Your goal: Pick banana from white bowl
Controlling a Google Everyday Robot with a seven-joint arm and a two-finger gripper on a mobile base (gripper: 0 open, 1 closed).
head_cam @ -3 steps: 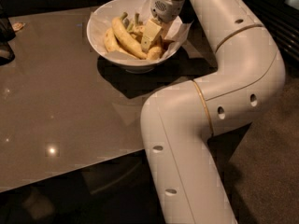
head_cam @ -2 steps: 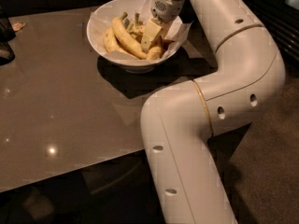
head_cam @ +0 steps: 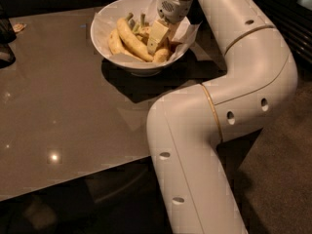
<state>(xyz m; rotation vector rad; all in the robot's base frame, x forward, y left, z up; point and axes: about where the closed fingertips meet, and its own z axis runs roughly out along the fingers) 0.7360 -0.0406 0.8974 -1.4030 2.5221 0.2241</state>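
Note:
The white bowl [head_cam: 105,21] stands at the far edge of the table and holds several bananas on crinkled white paper. Two long smooth yellow bananas [head_cam: 130,39] with green stems lie in its left half. An orange-tinted banana [head_cam: 162,56] lies at the front right. My gripper [head_cam: 157,37] is lowered into the right half of the bowl, among the bananas. The short speckled banana shows just left of the gripper, which partly covers it.
The bowl sits on a glossy brown table [head_cam: 63,111]. A dark object [head_cam: 6,43] stands at the table's far left edge. My arm [head_cam: 229,96] bends over the table's right edge, with carpet floor [head_cam: 278,179] to the right.

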